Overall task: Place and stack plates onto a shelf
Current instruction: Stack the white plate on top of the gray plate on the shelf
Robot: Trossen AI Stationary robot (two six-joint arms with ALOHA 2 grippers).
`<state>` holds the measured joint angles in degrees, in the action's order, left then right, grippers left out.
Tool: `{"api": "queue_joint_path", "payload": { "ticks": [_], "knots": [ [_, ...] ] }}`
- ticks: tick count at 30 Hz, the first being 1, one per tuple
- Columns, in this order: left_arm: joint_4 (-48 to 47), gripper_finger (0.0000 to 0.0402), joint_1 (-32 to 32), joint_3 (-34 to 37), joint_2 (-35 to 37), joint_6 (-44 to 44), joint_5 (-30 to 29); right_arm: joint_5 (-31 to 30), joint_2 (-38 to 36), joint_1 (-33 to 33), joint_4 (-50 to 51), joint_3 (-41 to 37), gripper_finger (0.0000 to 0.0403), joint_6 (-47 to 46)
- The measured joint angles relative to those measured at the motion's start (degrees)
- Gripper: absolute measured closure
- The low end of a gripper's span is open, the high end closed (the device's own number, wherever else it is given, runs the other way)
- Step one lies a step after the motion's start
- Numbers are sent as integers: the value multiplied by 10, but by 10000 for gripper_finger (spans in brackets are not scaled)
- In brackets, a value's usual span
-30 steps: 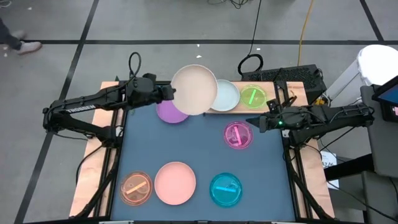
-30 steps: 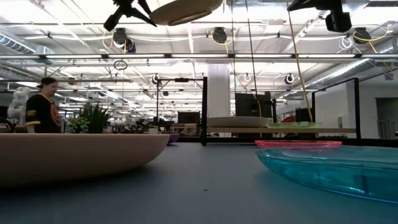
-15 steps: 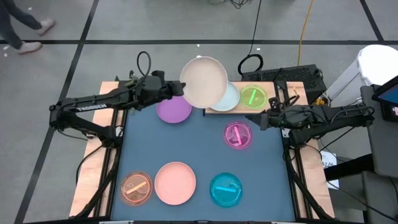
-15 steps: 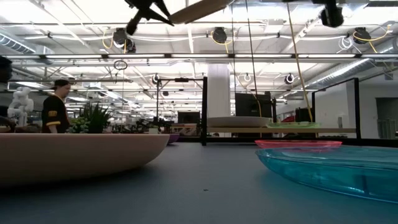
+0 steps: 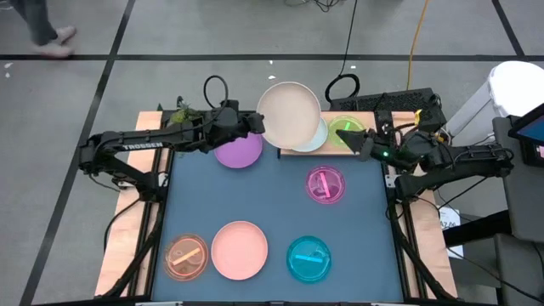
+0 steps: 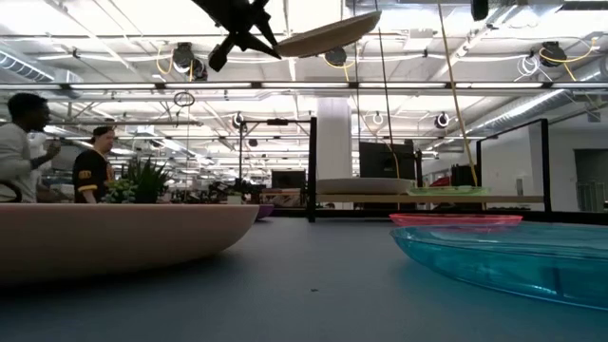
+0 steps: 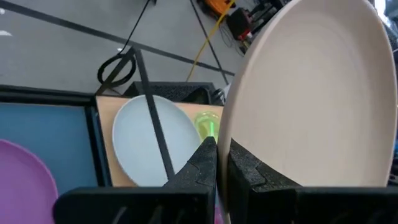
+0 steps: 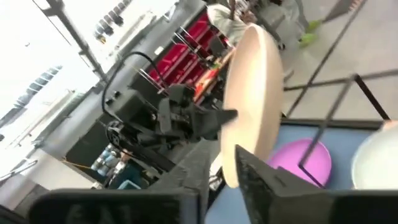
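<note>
My left gripper (image 5: 255,127) is shut on the cream plate (image 5: 291,115) and holds it high over the far end of the table, above the pale mint plate (image 5: 313,136). The mint plate and the green dish (image 5: 344,132) rest flat on the wooden shelf (image 5: 293,150), beside its black upright panel (image 6: 312,171). My right gripper (image 5: 350,140) hovers by the green dish, slightly open, touching nothing; its wrist view faces the cream plate (image 8: 252,99). On the blue mat lie the purple plate (image 5: 236,151), magenta dish (image 5: 325,184), pink plate (image 5: 240,249), orange dish (image 5: 186,257) and cyan dish (image 5: 308,259). My left gripper pinches the cream plate's rim (image 7: 235,144) on the side toward the table's left, one finger on each face. The fingers (image 7: 202,165) come roughly level from the left. The plate is lifted clear and tilted, its free edge (image 6: 370,19) higher than the held edge.
The blue mat (image 5: 272,204) covers most of the table. Cables (image 5: 342,85) lie on the floor behind the far edge. People (image 6: 90,171) stand in the room beyond.
My left gripper has carried the cream plate toward the table's right and far edge, from over the purple plate to over the mint plate on the shelf, tipping it more steeply. My right gripper has moved toward the far edge and turned toward the plate.
</note>
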<state>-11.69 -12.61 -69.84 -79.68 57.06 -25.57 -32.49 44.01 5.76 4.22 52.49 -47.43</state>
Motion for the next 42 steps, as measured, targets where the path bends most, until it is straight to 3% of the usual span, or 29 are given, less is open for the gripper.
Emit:
{"api": "queue_joint_path", "payload": {
  "ticks": [6, 11, 20, 29, 42],
  "knots": [
    [8, 391, 1, 0, 0, -22, -5, 11, 33, -5, -31, 17, 259, 87],
    [12, 391, 3, 0, 0, -30, -5, 7, 73, -5, -31, 73, 228, 245],
    [108, 391, 27, 0, -10, -24, -43, -82, 90, -13, -8, 112, 230, 332],
    [215, 391, 44, 0, -65, 4, -75, -98, 47, -12, 3, 112, 231, 354],
    [222, 391, 82, 0, -118, 44, -94, -94, 30, -12, 102, 112, 232, 347]
  ]
}}
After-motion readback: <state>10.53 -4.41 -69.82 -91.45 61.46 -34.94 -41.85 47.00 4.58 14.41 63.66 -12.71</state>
